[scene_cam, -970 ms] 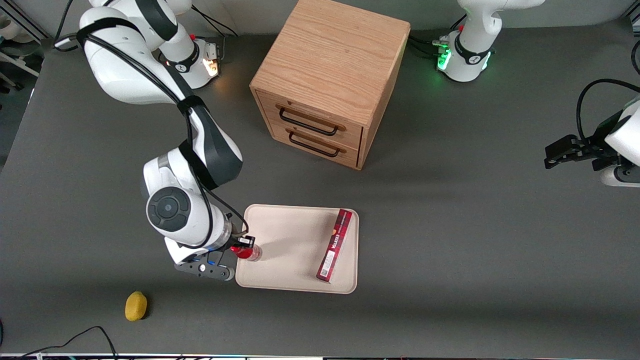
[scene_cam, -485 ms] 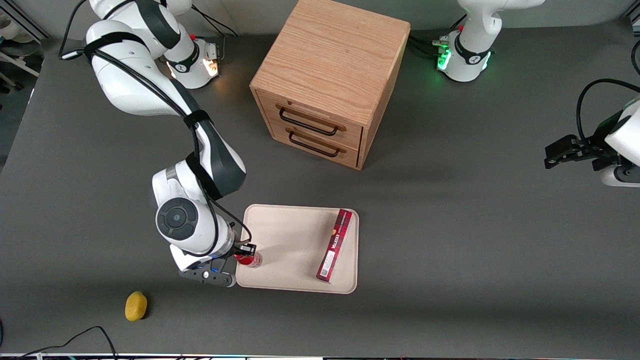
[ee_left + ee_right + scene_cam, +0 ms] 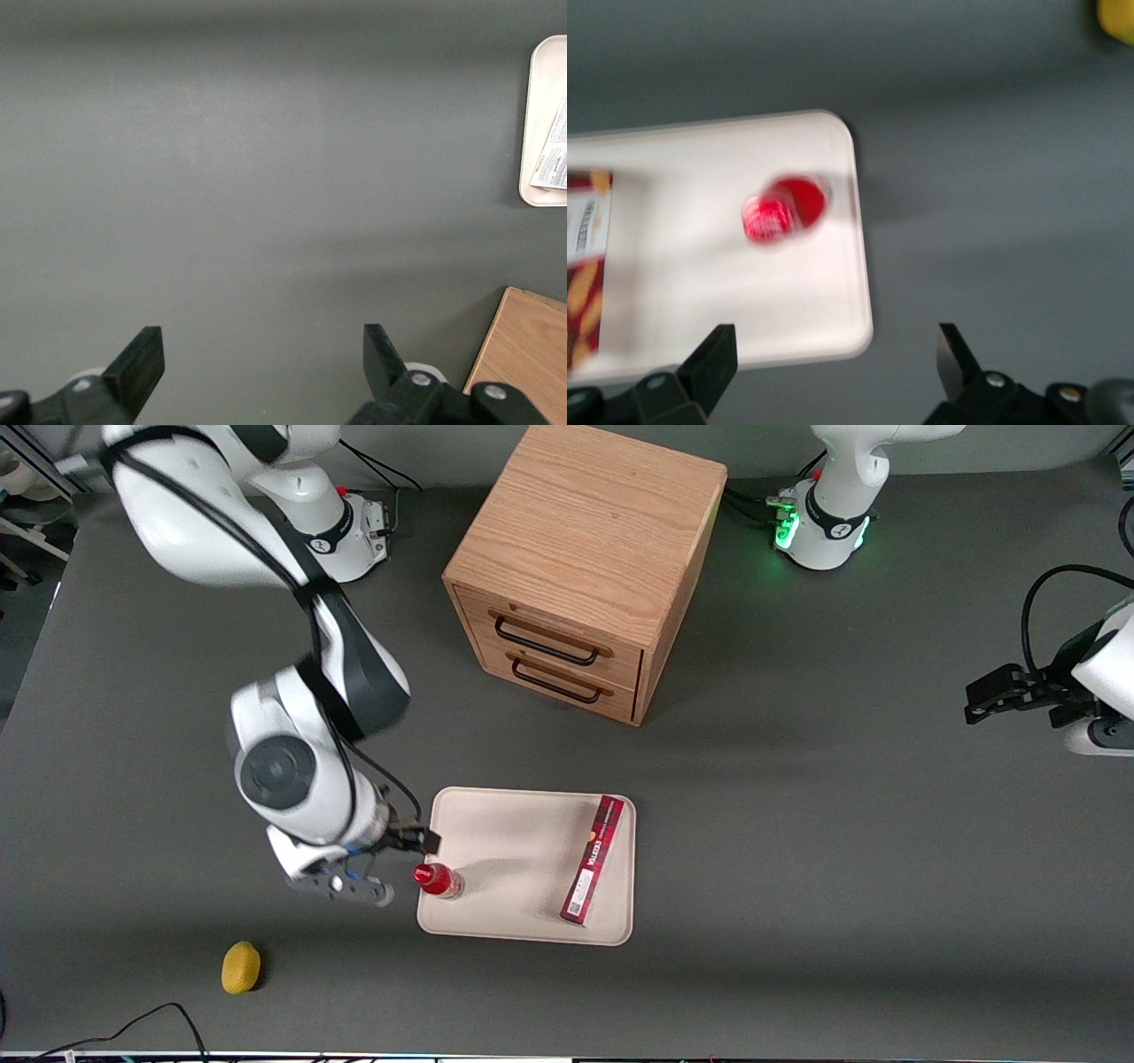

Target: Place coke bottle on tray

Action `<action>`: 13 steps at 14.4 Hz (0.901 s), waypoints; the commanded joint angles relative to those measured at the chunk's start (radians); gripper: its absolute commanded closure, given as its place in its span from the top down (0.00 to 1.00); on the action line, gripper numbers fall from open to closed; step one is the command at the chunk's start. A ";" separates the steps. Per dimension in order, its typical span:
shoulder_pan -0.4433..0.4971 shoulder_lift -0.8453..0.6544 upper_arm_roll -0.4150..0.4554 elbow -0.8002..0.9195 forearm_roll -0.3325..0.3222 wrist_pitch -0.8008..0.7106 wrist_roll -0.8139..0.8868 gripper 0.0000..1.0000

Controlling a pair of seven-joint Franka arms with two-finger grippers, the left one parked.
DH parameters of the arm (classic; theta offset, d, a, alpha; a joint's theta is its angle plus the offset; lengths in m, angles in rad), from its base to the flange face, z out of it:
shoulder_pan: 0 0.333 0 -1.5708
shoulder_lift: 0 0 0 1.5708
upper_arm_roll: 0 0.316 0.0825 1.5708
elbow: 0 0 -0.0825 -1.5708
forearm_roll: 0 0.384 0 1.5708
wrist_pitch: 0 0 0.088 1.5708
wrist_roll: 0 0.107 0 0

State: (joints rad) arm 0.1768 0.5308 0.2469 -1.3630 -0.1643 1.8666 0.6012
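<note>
The coke bottle (image 3: 437, 880) is small and red with a red cap. It stands upright on the cream-beige tray (image 3: 523, 868), near the tray's edge toward the working arm's end. My right gripper (image 3: 423, 841) is open and empty. It hangs above the tray's edge, a little farther from the front camera than the bottle and apart from it. In the right wrist view I look down on the bottle's cap (image 3: 784, 210) on the tray (image 3: 726, 292), with the open gripper (image 3: 835, 359) over the tray's corner. The tray's edge also shows in the left wrist view (image 3: 540, 115).
A long flat red box (image 3: 594, 859) lies on the tray's side toward the parked arm; it also shows in the right wrist view (image 3: 585, 266). A wooden two-drawer cabinet (image 3: 585, 567) stands farther back. A yellow lemon-like object (image 3: 240, 966) lies on the table near the front edge.
My gripper was partly closed above the bottle; it has opened, risen and drawn back toward the working arm's end. The bottle stays standing on the tray.
</note>
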 commanded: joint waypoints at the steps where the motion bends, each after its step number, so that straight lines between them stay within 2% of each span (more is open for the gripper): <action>1: -0.036 -0.450 -0.075 -0.482 0.113 0.043 -0.176 1.00; 3: -0.036 -0.614 -0.150 -0.550 0.181 -0.084 -0.335 1.00; 5: -0.027 -0.736 -0.236 -0.550 0.193 -0.244 -0.453 1.00; 7: -0.036 -0.813 -0.273 -0.547 0.193 -0.303 -0.460 1.00; 9: -0.025 -0.815 -0.296 -0.483 0.195 -0.352 -0.460 1.00; 13: -0.022 -0.706 -0.273 -0.355 0.198 -0.360 -0.454 1.00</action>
State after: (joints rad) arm 0.1505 -0.2821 -0.0364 -1.8193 0.0126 1.5239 0.1530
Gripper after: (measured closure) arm 0.000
